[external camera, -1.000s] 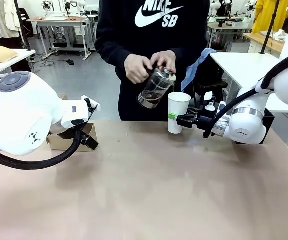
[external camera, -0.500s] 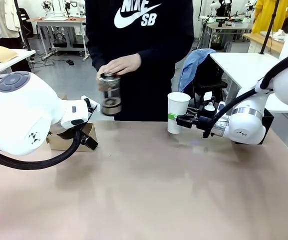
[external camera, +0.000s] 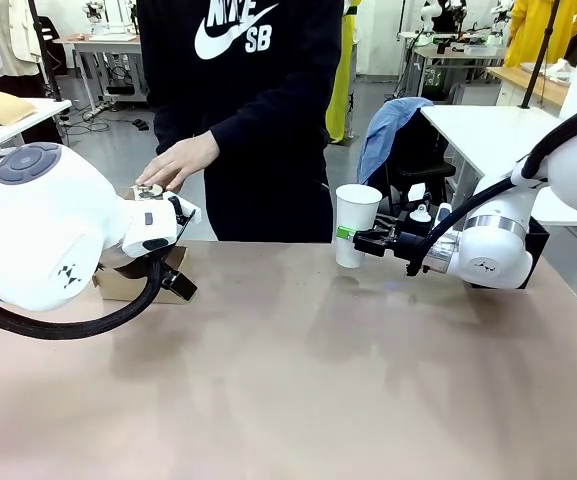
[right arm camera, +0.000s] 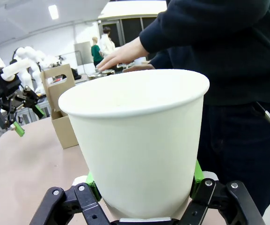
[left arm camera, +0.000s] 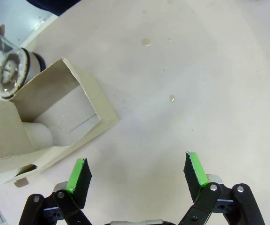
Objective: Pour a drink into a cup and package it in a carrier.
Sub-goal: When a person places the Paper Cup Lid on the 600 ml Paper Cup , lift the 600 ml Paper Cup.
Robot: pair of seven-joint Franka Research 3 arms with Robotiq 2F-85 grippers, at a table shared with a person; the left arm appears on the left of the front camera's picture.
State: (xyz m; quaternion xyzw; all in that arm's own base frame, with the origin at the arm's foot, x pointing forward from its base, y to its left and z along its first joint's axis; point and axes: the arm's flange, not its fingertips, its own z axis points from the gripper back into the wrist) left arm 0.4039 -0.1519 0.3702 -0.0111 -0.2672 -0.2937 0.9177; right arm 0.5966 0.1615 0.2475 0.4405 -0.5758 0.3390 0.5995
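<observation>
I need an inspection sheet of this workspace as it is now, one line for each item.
Surface: brown table, a few small drops.
Job's things: white cup upright in the right gripper; cardboard carrier beside the left arm; glass carafe next to it, under the person's hand.
Clutter: small white items behind the right gripper, unclear.
Grippers: left gripper open above the table; right gripper shut on the cup.
Cables: black cable looped under the left arm.
Surroundings: person in black top; blue cloth farther back.

Blue cloth beyond tan table
</observation>
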